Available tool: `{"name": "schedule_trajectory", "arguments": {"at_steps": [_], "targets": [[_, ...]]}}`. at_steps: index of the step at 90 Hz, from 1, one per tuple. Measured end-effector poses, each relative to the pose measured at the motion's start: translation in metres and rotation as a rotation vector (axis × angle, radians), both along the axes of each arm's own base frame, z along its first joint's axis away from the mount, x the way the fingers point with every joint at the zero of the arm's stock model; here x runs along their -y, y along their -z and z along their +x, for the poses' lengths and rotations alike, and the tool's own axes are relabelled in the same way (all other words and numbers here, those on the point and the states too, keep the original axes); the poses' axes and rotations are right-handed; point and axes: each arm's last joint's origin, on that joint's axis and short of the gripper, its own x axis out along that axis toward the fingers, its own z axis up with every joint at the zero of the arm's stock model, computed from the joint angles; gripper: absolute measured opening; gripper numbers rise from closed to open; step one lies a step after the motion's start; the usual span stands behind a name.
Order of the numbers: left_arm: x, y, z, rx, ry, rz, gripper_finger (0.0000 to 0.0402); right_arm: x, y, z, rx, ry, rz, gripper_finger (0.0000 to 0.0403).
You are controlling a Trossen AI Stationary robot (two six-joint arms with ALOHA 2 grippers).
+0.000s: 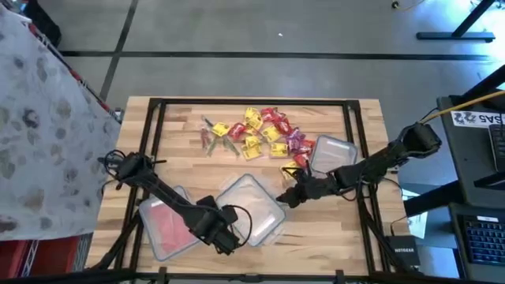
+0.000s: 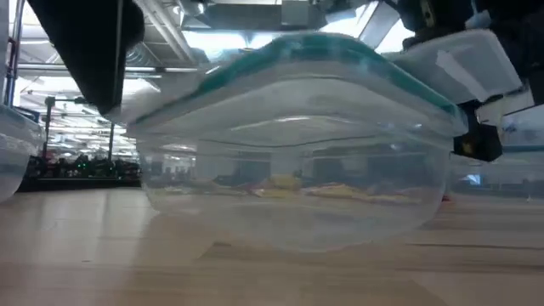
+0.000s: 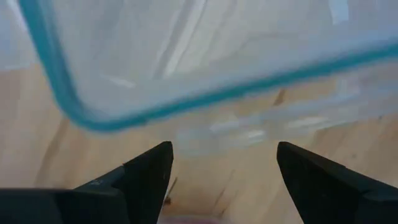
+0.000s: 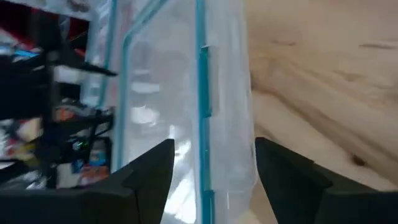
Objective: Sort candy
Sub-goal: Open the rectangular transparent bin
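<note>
The candy [image 1: 264, 132] lay in a loose heap at the far middle of the bench [image 1: 181, 126], yellow and red pieces mostly, with a few purple ones on its right side. Three clear containers stood nearer: one at the near left holding something pink [image 1: 164, 222], a middle box [image 1: 251, 207] with a teal-edged rim, and a right box [image 1: 331, 154] just beside the heap's right end.

The left arm stretched from the bench's left edge diagonally toward the near middle, lying low across the pink-filled box. The left gripper [image 1: 230, 239] sat at the near-left corner of the middle box; in the left wrist view its fingers [image 3: 149, 180] were spread wide, with the teal rim just ahead of them and nothing between.

The right arm reached in from the right edge, bent at the elbow and sloping down to the left. The right gripper [image 1: 288, 196] was at the middle box's right side. In the right wrist view its fingers [image 4: 152, 174] stood apart on either side of the box's teal-edged wall; whether they pressed it could not be told.
</note>
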Motion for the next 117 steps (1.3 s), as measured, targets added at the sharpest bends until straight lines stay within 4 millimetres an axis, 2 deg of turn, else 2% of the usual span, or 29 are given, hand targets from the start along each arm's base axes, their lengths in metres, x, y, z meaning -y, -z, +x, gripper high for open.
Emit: {"name": "schedule_trajectory", "arguments": {"at_steps": [12,44,55,70,87,96,105,117], "targets": [[-0.006,0.000,0.004,0.004,-0.012,0.003,0.0274,-0.002,-0.009,0.004,0.093,-0.032,0.016,0.0209],[-0.022,-0.001,0.019,0.070,0.013,0.059,0.0274,0.001,-0.001,0.001,0.015,0.014,-0.031,0.0200],[-0.027,-0.001,0.023,0.081,0.012,0.056,0.0274,0.001,0.000,0.000,0.002,0.019,-0.041,0.0149],[-0.033,-0.002,0.025,0.053,0.000,0.030,0.0274,0.001,-0.002,0.001,0.010,0.015,-0.058,0.0023],[-0.032,-0.022,0.021,0.004,-0.010,0.025,0.0274,-0.003,-0.025,0.010,0.092,-0.023,-0.049,0.0009],[-0.033,-0.042,0.021,0.043,-0.020,0.050,0.0274,-0.006,-0.033,0.013,0.121,-0.052,-0.027,0.0007],[-0.035,-0.061,0.018,0.081,-0.023,0.065,0.0274,-0.006,-0.033,0.012,0.098,-0.063,-0.025,0.0005],[-0.041,-0.079,0.014,0.149,-0.045,0.085,0.0274,-0.003,-0.023,0.007,-0.013,-0.022,-0.032,0.0005]]}}
